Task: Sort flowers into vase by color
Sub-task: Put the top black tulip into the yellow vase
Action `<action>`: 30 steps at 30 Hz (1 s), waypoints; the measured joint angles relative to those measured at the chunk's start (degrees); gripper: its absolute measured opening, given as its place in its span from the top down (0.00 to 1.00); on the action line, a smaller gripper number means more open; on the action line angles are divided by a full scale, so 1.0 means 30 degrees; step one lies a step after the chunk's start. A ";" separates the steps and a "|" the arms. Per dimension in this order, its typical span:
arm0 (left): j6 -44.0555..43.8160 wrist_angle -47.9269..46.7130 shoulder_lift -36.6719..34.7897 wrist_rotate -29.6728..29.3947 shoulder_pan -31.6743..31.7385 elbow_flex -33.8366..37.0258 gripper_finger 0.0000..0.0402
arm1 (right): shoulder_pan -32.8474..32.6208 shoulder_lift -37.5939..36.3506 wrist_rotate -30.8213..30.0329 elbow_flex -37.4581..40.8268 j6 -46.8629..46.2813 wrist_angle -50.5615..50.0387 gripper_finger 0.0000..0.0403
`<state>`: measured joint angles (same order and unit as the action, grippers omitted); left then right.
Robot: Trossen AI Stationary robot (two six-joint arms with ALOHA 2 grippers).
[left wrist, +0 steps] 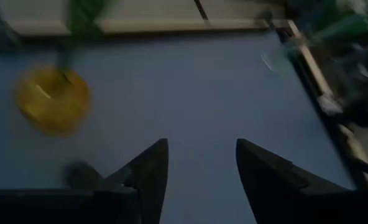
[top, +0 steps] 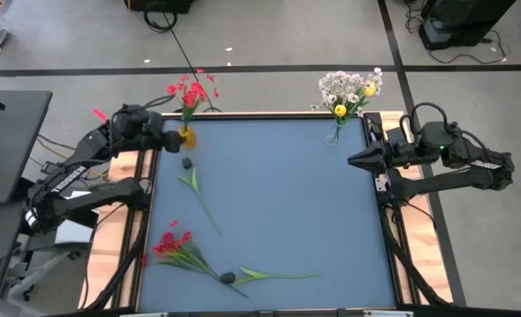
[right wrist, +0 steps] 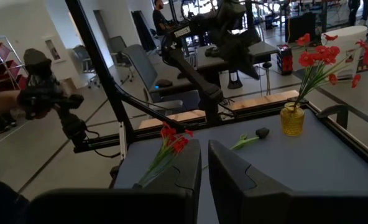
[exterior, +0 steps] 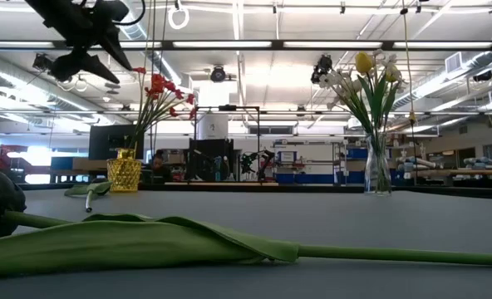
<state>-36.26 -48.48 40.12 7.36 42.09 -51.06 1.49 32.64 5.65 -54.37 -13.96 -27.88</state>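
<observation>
flowers: a dark bloom point(top: 187, 163) lies on the table point(top: 278, 202) just beside the left claw point(top: 174, 142), whose jaws stand apart, holding nothing. its stem runs away toward the near edge. the right claw point(top: 353, 159), narrow and empty, waits well apart.

So the count: 2 vases on the table, 1 yellow vase point(top: 187, 136) with red flowers point(top: 188, 92) in it, and 1 clear glass vase point(top: 334, 134) holding a mixed white and yellow bunch point(top: 350, 91). Lying loose on the blue mat there's 1 bunch of red sprays point(top: 172, 244) and 2 dark blooms point(top: 187, 163), 1 near the yellow vase and 1 at the front edge point(top: 228, 277). 2 robot arms, 1 each side.
</observation>
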 joint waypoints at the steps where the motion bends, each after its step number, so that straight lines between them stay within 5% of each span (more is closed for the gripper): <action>1: -0.0488 -0.0324 0.0000 0.0319 -0.0224 -0.0059 0.53 | 0.0001 0.0000 0.0000 0.0000 0.0000 0.0000 0.90; 9: -0.2483 -0.3334 0.0000 0.0961 -0.0513 -0.0817 0.53 | -0.0005 0.0007 0.0000 0.0000 0.0000 0.0000 0.90; 17: -0.4968 -0.4947 -0.0015 0.3919 -0.1820 -0.2936 0.53 | -0.0003 0.0007 0.0000 0.0000 0.0000 0.0000 0.90; 30: -1.1934 -0.7733 0.0879 -0.1795 -0.8979 -0.2865 0.53 | -0.0006 0.0006 -0.0001 0.0000 0.0000 0.0000 0.90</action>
<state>-72.07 -71.68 42.76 1.98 15.16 -59.66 1.48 32.66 5.65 -54.37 -13.96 -27.88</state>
